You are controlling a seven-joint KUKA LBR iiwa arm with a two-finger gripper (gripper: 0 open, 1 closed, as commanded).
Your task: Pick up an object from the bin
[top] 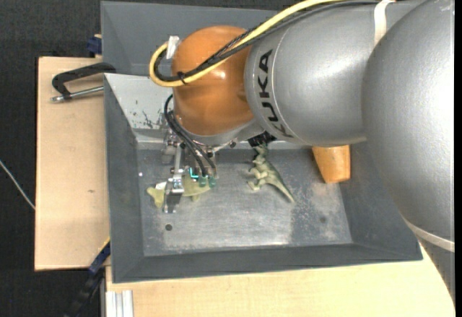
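While the gripper [175, 196] sits low in the grey bin [238, 225], close to the floor on the left side, we judge the pick to be at its middle: the approach looks done, but the grasp and the lift are not confirmed. Right at the gripper's tip lies a small pale yellow thing [156, 195], flat and irregular, spreading out to either side of the metal. A tiny green bit [204, 180] shows just beside it, and we cannot say whether that belongs to the yellow thing or is a separate piece.

We cannot tell how far the gripper is open, nor whether it has hold of anything. The tip and the yellow thing overlap from this angle, and the robot's orange cover [209, 84] with its yellow cable [216, 45] hangs over much of the wrist above. So we would not call the thing grasped. It appears to rest on the bin floor and nothing shows it raised.

The other things in the bin lie apart from the gripper. A pale olive toy dinosaur [266, 178] sits near the middle of the floor, and an orange block [332, 164] lies further right, partly under the arm (only its lower end shows).

What is left, as we read it, is to close on the yellow thing if that is not already done, then carry it up clear of the bin walls. The thing looks thin and lies flat, so we would expect it to slip out easily.
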